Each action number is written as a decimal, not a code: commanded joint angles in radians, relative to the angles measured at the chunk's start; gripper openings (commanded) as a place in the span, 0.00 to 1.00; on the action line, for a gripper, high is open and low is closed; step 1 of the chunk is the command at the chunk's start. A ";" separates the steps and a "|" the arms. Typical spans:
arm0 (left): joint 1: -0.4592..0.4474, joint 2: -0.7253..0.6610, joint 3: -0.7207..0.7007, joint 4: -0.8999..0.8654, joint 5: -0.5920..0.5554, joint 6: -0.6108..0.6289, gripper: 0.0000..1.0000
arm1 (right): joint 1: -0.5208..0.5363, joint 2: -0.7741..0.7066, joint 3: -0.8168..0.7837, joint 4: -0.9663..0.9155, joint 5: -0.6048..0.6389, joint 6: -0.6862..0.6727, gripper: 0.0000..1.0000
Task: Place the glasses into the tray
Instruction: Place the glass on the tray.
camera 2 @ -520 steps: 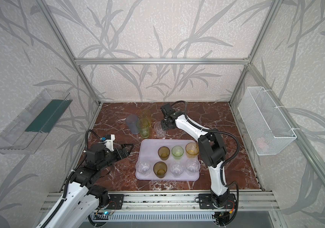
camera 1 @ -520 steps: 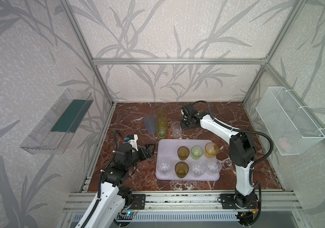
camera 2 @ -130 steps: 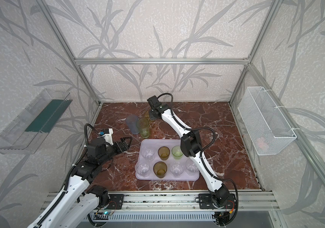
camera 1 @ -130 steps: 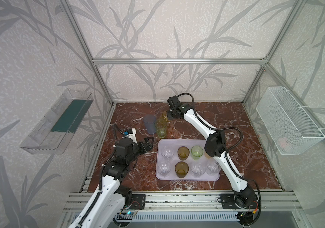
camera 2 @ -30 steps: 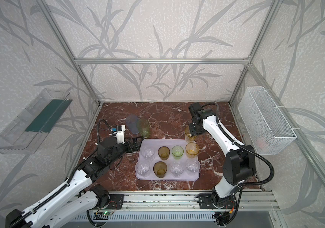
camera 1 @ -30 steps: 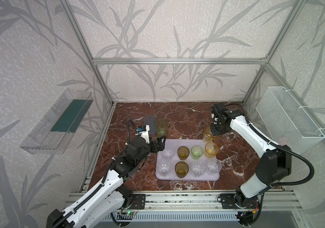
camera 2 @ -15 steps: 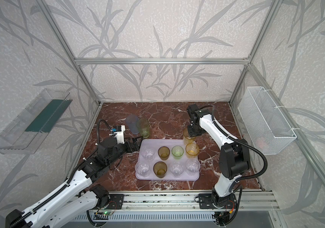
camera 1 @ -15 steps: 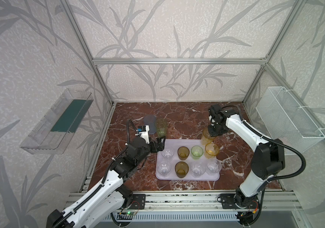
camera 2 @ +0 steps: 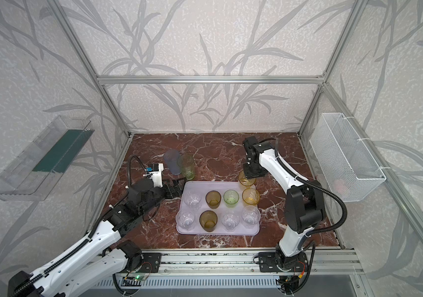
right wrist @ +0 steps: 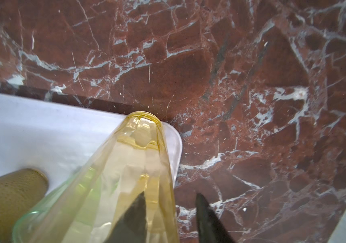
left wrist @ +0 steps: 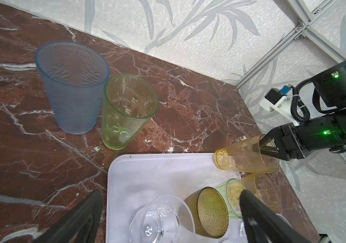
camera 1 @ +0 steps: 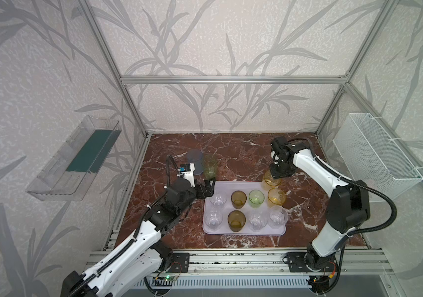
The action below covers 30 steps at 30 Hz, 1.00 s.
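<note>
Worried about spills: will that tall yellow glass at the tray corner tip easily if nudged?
Likely tippy: the tall yellow glass tapers to a small base standing close to the tray corner rim. Probably light and slick, given its thin translucent wall. The right gripper has a finger inside its mouth, so a sideways pull could topple it.

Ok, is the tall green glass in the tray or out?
Out. The tall green glass stands upright on the marble table beside the blue-grey glass, beyond the far rim of the tray.
</note>
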 commanded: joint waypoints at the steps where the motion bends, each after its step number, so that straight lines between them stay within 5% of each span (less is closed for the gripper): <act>1: -0.001 0.000 0.019 -0.009 -0.019 0.020 0.99 | 0.002 0.011 0.017 -0.009 -0.015 -0.001 0.48; 8: -0.001 0.003 0.024 -0.009 -0.024 0.024 0.99 | 0.003 0.008 0.024 0.006 -0.030 -0.006 0.50; 20: 0.000 0.029 0.034 0.002 -0.020 0.032 0.99 | 0.015 -0.003 0.022 -0.002 -0.024 -0.018 0.17; 30: 0.000 0.045 0.036 -0.001 -0.022 0.030 0.99 | 0.030 -0.065 -0.003 -0.012 -0.001 -0.024 0.11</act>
